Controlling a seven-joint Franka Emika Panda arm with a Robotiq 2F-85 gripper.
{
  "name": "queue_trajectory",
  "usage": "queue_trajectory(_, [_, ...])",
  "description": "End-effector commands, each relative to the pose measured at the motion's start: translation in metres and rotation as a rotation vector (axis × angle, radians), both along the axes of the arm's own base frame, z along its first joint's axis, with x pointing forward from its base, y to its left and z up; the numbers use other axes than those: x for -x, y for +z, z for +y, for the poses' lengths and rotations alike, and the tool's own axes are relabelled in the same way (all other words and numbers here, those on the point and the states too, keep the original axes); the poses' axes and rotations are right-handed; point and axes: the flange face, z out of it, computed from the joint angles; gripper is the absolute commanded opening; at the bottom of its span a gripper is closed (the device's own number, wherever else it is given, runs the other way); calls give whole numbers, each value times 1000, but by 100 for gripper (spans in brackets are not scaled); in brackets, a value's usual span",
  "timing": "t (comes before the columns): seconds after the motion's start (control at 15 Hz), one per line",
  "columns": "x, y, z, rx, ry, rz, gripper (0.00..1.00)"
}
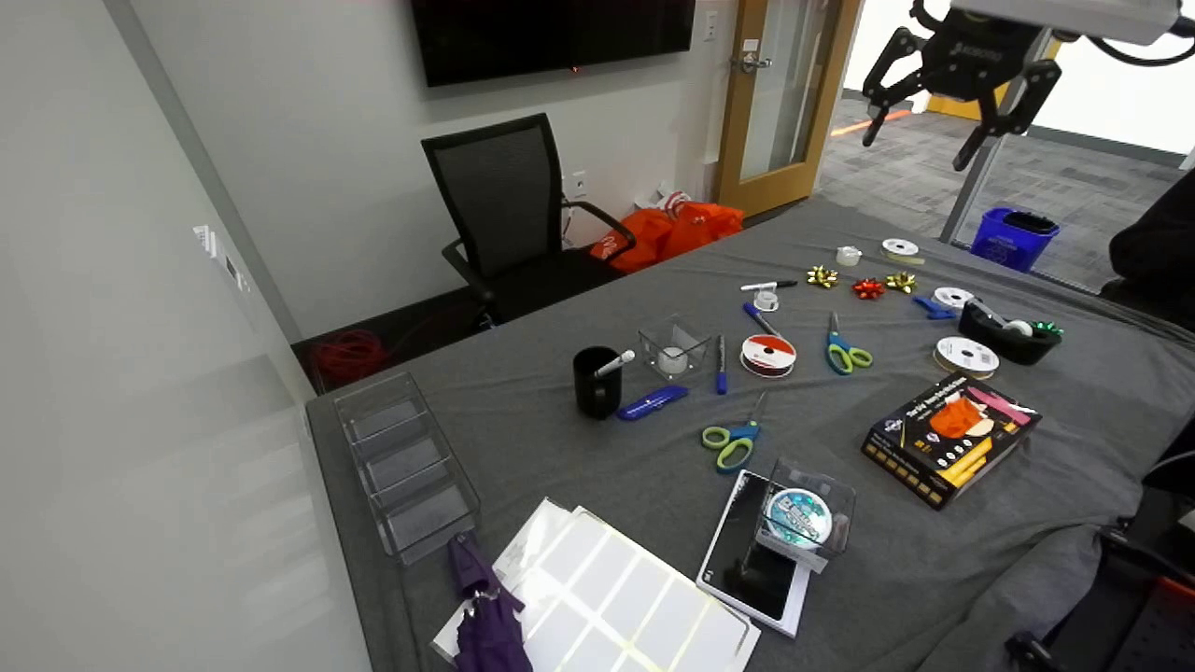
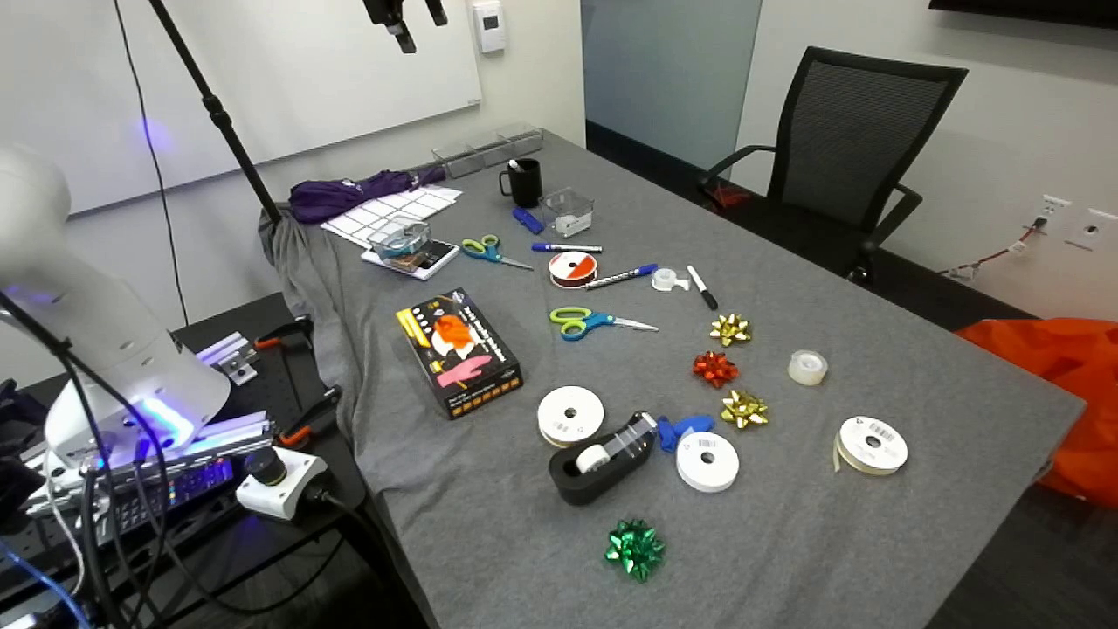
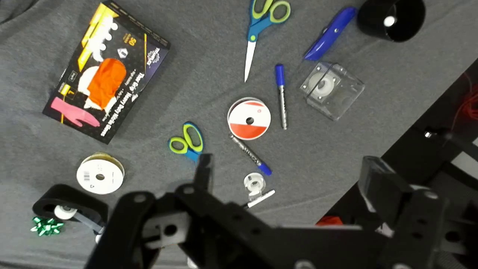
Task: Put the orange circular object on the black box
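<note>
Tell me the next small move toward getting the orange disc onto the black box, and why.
Probably lower the gripper toward the orange disc: its jaws stand open and empty, high above the table, while the disc lies apart from the black box.

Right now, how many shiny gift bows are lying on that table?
4: in an exterior view, a red bow sits between a gold bow and a second gold bow; a green bow lies near the tape dispenser.
</note>
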Motion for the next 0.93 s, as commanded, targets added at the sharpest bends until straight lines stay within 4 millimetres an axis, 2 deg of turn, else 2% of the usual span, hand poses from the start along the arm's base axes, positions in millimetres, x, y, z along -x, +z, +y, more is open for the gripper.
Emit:
queue_trajectory(0.0, [-15, -13, 43, 136, -61, -34, 100])
queue_trajectory(0.2, [-27, -29, 78, 242, -141, -40, 100])
queue_trajectory(0.4, [-41, -47, 103, 328, -149, 18, 100])
queue_trajectory(0.67, [-65, -62, 121, 459, 13, 165, 100])
queue_trajectory(0.87, [-91, -60, 127, 498, 179, 190, 100])
